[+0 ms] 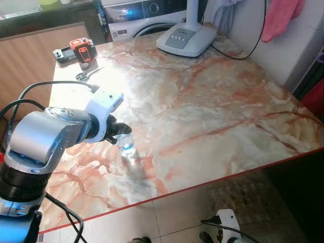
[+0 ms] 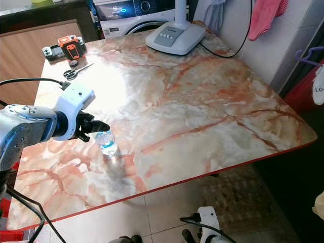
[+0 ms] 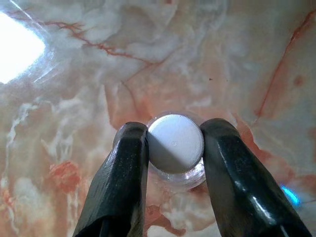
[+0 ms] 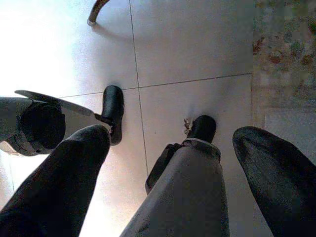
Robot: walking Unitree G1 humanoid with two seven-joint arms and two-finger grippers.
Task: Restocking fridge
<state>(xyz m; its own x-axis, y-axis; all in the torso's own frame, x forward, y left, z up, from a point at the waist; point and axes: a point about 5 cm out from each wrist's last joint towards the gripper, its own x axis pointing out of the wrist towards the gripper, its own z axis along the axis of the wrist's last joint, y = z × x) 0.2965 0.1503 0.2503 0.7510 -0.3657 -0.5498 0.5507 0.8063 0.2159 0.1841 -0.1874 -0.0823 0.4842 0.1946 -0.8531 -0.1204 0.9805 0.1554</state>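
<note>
**Left tool clamped on water bottle, marble counter**

Left tool (image 3: 173, 148): two black fingers (image 3: 123, 173) closed against the white ribbed cap of a small clear water bottle (image 1: 126, 147), one finger on each side. Bottle: upright, standing on the counter (image 1: 212, 111) near its front edge, toward the robot's left.

Right tool (image 4: 168, 163): hangs low over the tiled floor (image 4: 187, 44), fingers spread apart, gripping nothing.

Counter, far side: scissors (image 1: 88, 75); beside them an orange and black device (image 1: 83, 49); white lamp base (image 1: 186, 39) with cable. Behind the counter: washing machine (image 1: 147, 15). On the wall: pink cloth (image 1: 281, 17).
</note>
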